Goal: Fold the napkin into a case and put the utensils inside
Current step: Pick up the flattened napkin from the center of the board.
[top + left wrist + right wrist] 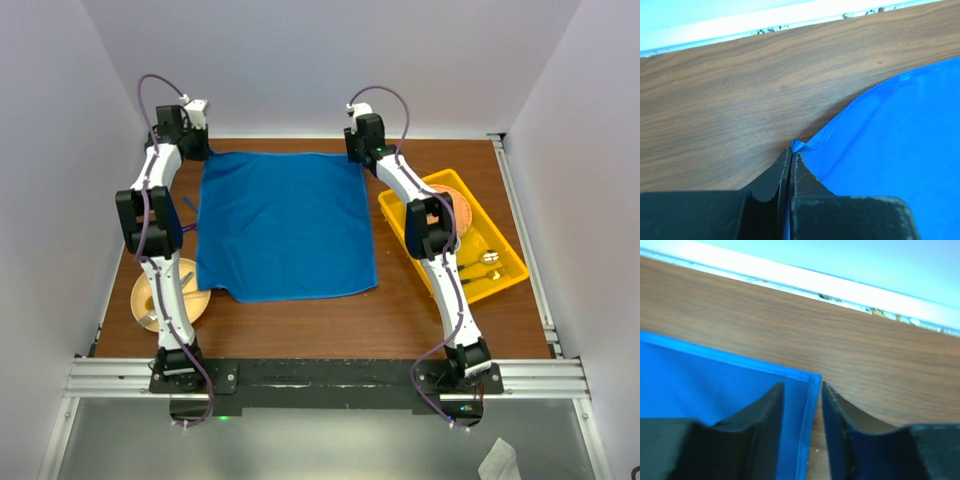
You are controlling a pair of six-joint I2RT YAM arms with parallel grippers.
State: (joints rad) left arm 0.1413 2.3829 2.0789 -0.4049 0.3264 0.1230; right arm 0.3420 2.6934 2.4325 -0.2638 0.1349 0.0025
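here, the napkin lies flat on the table. left gripper pinches its far left corner; right gripper gapes astride the far right corner, seemingly not touching. bare table beyond the hem.

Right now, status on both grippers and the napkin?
Left gripper shut on napkin far-left corner. Right gripper open, straddling far-right corner. Napkin flat, unfolded. Yellow tray close by its right edge.
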